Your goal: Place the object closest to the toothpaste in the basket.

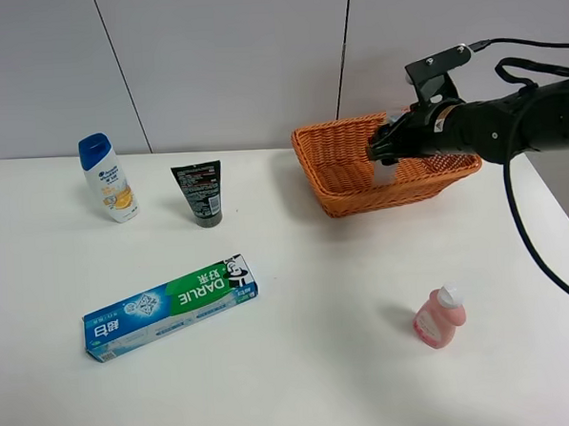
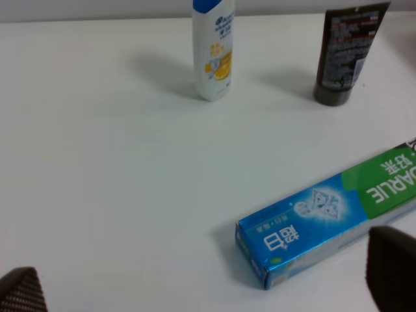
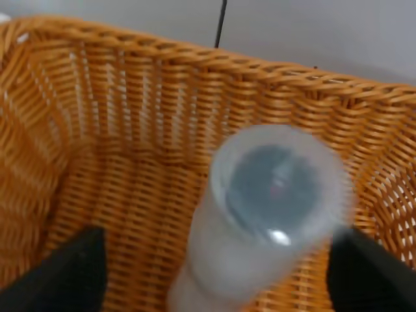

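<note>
Closest to the lens, the frosted round end of a pale bottle (image 3: 273, 195) is seen, blurred, between the fingers of the right gripper (image 3: 224, 270). These are spread wider than the bottle, with a gap showing on one side, so it is judged loose rather than clamped. Its long axis is pointed up at the claw and down into the wicker basket (image 3: 97, 97), whose woven floor is seen directly beneath, so only a clean upward retreat is thought needed. Well apart, near the toothpaste box (image 1: 170, 305), the left gripper (image 2: 205, 279) is seen with fingers parted and nothing between them.
</note>
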You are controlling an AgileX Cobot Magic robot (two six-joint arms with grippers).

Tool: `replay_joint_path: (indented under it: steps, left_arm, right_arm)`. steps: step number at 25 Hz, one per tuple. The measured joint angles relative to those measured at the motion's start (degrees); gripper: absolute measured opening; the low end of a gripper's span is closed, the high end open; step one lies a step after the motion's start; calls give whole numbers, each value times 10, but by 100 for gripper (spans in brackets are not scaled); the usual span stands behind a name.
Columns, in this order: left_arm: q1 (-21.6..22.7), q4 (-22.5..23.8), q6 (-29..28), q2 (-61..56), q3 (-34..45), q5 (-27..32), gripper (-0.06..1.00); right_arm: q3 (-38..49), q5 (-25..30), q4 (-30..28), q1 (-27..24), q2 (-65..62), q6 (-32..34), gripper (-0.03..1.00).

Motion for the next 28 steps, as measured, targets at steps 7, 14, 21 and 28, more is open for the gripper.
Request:
replay_joint_path:
  steps: [7, 14, 21, 28]
  left_arm:
    - [0, 0, 0, 0, 0, 0, 99]
    - [0, 0, 0, 0, 0, 0, 99]
    - [0, 0, 0, 0, 0, 0, 99]
    - [0, 0, 0, 0, 0, 0, 99]
  right_arm:
    - [0, 68, 0, 4, -83, 74, 72]
    - [0, 221, 0, 5, -302, 83, 78]
    - [0, 371, -4, -60, -549, 84, 81]
    - [20, 577, -30, -134, -776, 95, 81]
